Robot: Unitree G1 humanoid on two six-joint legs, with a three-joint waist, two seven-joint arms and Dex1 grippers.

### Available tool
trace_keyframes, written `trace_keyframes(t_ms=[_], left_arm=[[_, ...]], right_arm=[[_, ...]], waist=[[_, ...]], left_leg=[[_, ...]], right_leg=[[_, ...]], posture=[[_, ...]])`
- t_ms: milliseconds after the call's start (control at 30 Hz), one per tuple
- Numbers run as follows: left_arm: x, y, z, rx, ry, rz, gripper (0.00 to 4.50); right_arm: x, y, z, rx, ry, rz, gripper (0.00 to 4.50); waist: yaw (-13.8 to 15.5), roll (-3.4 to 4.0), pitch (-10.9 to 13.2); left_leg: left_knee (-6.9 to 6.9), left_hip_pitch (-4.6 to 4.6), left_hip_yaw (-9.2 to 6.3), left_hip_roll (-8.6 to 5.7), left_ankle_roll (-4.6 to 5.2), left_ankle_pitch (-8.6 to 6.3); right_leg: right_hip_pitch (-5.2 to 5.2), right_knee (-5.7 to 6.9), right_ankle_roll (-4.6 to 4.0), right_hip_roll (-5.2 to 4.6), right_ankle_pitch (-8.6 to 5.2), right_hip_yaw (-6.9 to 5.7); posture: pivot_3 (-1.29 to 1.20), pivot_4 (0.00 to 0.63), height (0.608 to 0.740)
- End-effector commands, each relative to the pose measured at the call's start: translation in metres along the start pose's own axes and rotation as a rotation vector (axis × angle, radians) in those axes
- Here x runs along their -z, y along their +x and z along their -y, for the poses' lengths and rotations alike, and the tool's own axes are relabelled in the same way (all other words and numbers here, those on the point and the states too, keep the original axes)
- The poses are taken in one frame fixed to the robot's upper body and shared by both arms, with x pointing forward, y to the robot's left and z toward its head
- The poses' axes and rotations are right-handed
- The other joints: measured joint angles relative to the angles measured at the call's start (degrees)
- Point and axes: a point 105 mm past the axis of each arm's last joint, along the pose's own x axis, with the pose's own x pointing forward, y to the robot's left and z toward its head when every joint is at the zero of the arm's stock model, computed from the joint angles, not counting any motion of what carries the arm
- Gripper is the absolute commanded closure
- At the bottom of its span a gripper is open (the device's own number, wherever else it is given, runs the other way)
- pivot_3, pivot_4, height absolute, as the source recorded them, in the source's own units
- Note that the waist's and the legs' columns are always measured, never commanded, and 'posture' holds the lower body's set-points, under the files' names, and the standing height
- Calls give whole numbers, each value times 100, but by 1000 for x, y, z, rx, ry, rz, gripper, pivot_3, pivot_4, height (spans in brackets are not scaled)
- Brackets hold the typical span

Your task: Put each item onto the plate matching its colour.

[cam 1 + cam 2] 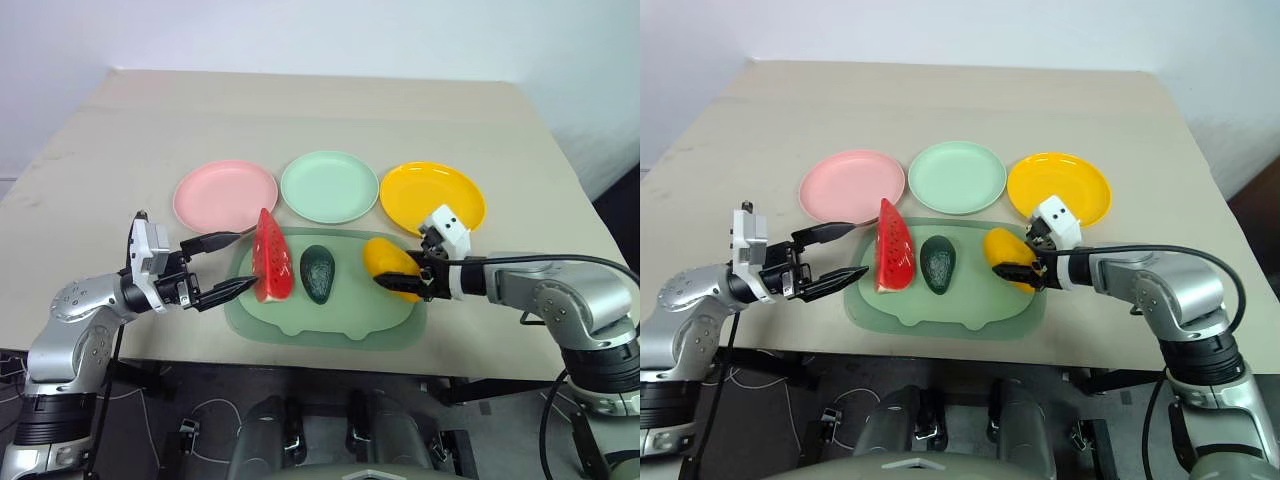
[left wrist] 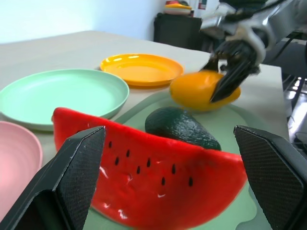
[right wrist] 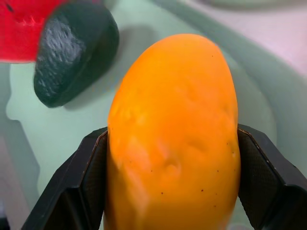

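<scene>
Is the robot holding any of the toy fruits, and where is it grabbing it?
Yes. The right gripper pinches the yellow mango across its middle, one of its fingers on each side. The left gripper is open beside the watermelon wedge, holding nothing.

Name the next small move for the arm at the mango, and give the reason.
Probably lift the mango off the green mat and carry it to the yellow plate. The right gripper has its jaws closed on the fruit's sides, and that plate lies bare just beyond it.
</scene>
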Motion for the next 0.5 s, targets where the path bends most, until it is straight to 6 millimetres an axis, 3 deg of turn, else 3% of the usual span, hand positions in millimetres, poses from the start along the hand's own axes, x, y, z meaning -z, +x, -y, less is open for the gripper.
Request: trace_keyframes(t_ms=[33, 233, 500], left_arm=[[-12, -5, 0, -11, 61, 10, 0], [-13, -8, 1, -20, 65, 2, 0], [-13, -8, 3, -30, 65, 1, 0]], right_arm=[[-36, -9, 20, 85, -58, 118, 1299], [-63, -1, 73, 273, -134, 198, 1299], [-61, 11, 130, 422, -92, 168, 1299]], waist=[[-18, 0, 0], [-12, 0, 0], [-37, 5, 3]], left_leg=[[0, 1, 0, 1, 0, 0], [0, -6, 4, 0, 0, 0], [9, -7, 14, 0, -1, 2]], right_leg=[[0, 1, 0, 0, 0, 0], [-8, 2, 0, 0, 0, 0], [-20, 39, 13, -1, -1, 4]], posture=[[0, 150, 696], [0, 150, 696], [0, 150, 696]])
